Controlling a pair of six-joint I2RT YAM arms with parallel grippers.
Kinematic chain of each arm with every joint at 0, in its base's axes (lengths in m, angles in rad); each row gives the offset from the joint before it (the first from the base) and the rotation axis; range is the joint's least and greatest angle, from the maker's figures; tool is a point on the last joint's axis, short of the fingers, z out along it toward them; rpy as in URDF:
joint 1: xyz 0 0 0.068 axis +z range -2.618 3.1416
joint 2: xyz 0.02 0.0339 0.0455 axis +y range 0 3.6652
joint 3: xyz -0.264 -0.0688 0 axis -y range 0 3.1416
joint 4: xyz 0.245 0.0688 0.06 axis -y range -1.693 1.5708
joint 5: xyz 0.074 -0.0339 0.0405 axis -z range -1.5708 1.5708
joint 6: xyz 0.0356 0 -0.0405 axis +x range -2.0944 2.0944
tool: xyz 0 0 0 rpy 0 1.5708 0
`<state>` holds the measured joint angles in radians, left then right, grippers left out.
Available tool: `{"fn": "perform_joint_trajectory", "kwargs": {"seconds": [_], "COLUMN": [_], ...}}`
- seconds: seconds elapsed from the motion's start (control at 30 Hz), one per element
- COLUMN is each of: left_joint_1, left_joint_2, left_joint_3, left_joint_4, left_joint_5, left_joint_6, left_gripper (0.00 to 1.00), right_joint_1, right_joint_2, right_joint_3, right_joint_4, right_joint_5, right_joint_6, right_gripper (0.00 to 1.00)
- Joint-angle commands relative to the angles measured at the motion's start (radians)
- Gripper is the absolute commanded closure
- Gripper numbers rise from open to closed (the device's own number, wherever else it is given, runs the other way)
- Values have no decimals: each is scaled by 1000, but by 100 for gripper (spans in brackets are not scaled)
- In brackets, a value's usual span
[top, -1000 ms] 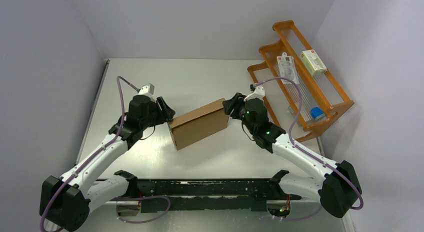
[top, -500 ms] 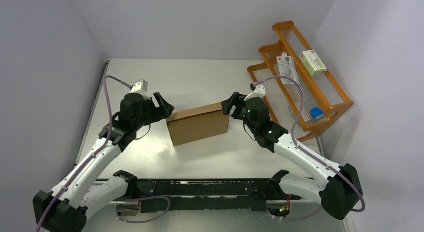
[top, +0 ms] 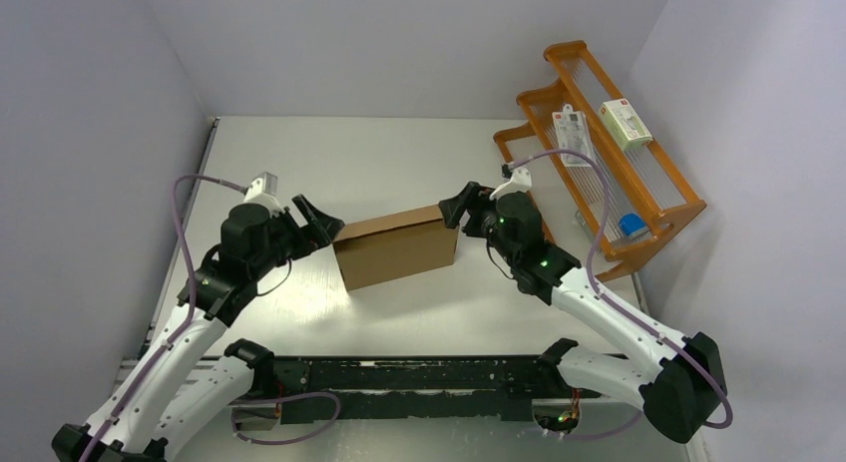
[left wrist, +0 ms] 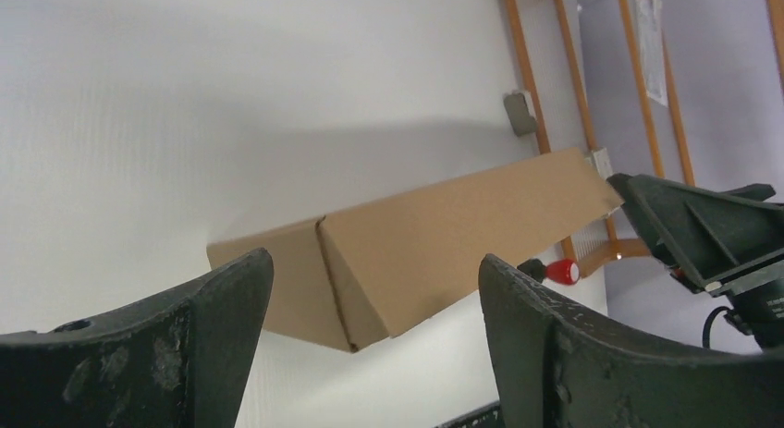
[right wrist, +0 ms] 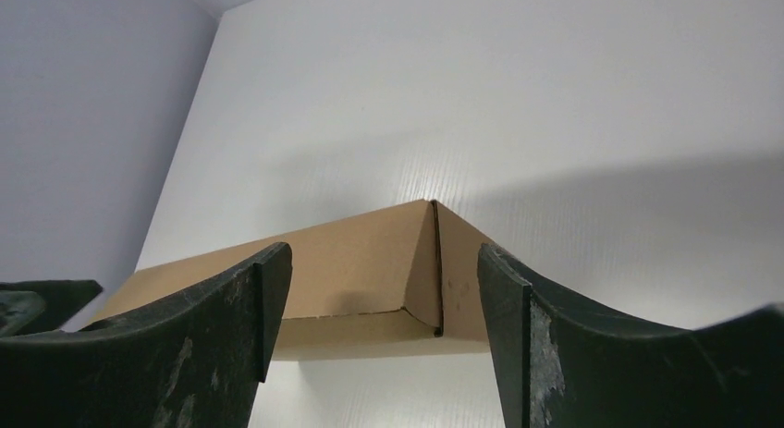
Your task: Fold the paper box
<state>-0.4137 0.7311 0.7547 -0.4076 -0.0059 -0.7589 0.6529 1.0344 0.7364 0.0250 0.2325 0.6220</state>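
- Paper box (top: 397,248), closed, lies between both grippers.
- Left gripper (top: 321,226): jaws wide, empty, box just ahead.
- Right gripper (top: 456,206): likewise wide, empty.
- Orange rack (top: 572,52) beyond it holds a carton (top: 626,123).

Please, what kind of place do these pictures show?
Probably a robot test cell in a laboratory: plain walls enclose a pale table on three sides, a left arm and a right arm stand at its near edge, and an orange rack holds small packages.
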Motion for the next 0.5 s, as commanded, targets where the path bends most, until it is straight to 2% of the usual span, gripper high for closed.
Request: {"fn": "perform_joint_trajectory", "kwargs": {"seconds": [0.0, 0.2, 0.37, 0.47], "left_joint_1": [7, 7, 7, 7], "left_joint_2": [-24, -58, -62, -54], "left_joint_3": [-91, -173, -212, -232], "left_joint_4": [33, 93, 157, 204], "left_joint_5": [107, 136, 154, 162], "left_joint_6": [-115, -179, -218, -244], "left_gripper": [15, 25, 38, 40], "right_joint_1": [-7, -7, -7, -4], "right_joint_2": [-10, 1, 28, 37], "right_joint_3": [-40, -88, -126, -157], "right_joint_4": [16, 55, 98, 140], "right_joint_5": [-43, -75, -126, -131], "right_joint_6": [39, 79, 111, 147], "right_gripper": [24, 29, 35, 37]}}
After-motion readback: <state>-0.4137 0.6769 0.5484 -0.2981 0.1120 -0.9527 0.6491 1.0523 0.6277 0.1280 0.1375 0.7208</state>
